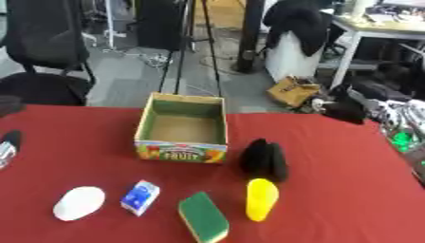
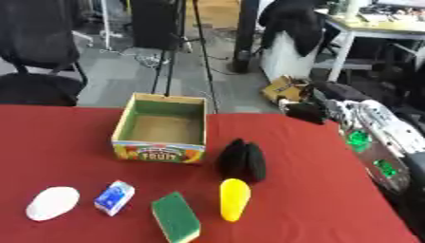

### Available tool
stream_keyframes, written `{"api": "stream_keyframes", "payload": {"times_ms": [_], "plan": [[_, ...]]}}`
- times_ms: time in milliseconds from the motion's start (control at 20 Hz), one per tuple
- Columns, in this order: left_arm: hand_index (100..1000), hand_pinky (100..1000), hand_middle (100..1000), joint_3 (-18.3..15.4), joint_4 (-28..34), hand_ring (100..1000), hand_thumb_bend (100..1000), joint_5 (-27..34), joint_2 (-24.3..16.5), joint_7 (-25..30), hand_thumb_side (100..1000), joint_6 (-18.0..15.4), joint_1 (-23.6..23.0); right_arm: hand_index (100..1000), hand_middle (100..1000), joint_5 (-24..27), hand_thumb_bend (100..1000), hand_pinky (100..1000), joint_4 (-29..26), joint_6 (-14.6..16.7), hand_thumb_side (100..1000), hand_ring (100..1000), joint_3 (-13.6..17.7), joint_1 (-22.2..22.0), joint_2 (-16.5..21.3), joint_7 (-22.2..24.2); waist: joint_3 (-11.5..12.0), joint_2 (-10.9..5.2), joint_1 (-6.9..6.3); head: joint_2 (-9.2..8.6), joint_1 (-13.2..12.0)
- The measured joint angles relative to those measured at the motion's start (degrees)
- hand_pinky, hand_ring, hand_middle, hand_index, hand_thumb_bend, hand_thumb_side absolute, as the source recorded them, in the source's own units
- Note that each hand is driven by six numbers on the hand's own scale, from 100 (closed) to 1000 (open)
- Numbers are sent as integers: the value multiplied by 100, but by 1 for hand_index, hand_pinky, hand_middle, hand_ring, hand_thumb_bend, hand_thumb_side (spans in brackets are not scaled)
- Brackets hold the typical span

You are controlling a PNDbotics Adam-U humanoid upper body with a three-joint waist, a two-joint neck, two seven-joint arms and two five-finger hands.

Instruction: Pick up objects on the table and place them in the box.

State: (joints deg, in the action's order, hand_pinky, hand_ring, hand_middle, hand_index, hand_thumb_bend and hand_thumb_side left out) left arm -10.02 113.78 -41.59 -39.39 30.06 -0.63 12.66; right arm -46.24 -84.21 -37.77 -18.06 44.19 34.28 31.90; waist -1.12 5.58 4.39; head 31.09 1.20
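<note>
An open cardboard box [image 1: 182,124] with a fruit print on its front stands empty at the middle of the red table [image 1: 332,190]. In front of it lie a black object [image 1: 264,159], a yellow oblong object [image 1: 262,199], a green sponge [image 1: 203,217], a small blue and white carton [image 1: 139,197] and a white oval object [image 1: 79,203]. My right hand [image 2: 304,111] is a dark blur over the table's far right edge, well away from all of them. A part of my left hand [image 1: 8,144] shows at the left edge, holding nothing that I can see.
My right forearm [image 2: 374,147], silver with green lights, runs along the table's right edge. Beyond the table are office chairs [image 1: 41,57], a tripod [image 1: 195,52], a brown bag [image 1: 292,90] on the floor and a desk [image 1: 382,28].
</note>
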Motion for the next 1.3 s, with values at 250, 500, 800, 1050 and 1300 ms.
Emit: {"api": "stream_keyframes", "payload": {"times_ms": [250, 500, 800, 1050, 1300], "plan": [[1000, 986, 974, 1, 0, 1000, 163, 23, 0, 28, 1000, 24, 21, 1000, 989, 374, 361, 845, 376, -179, 1000, 988, -37, 19, -392, -179, 1, -27, 28, 0, 10], [1000, 985, 968, 1, 0, 1000, 155, 23, 0, 64, 1000, 22, 32, 988, 846, 356, 322, 828, 667, -487, 1000, 955, -65, -2, -750, -527, -21, -46, 65, -1, 24], [1000, 983, 962, 1, 0, 1000, 148, -2, -39, 102, 1000, 59, 27, 1000, 897, 463, 403, 842, 949, -932, 1000, 975, -66, -94, -1438, -1090, -188, -149, 244, 0, -78], [1000, 982, 958, 1, 0, 1000, 139, -22, -98, 143, 1000, 90, 27, 1000, 909, 626, 447, 858, 1320, -1092, 983, 993, -69, -137, -1908, -1566, -286, -201, 332, 41, -162], [1000, 981, 947, -4, 0, 1000, 133, -70, -150, 180, 1000, 125, -46, 1000, 911, 544, 431, 869, 1741, -1116, 1000, 998, -27, -182, -2352, -2088, -371, -239, 405, 152, -322]]}}
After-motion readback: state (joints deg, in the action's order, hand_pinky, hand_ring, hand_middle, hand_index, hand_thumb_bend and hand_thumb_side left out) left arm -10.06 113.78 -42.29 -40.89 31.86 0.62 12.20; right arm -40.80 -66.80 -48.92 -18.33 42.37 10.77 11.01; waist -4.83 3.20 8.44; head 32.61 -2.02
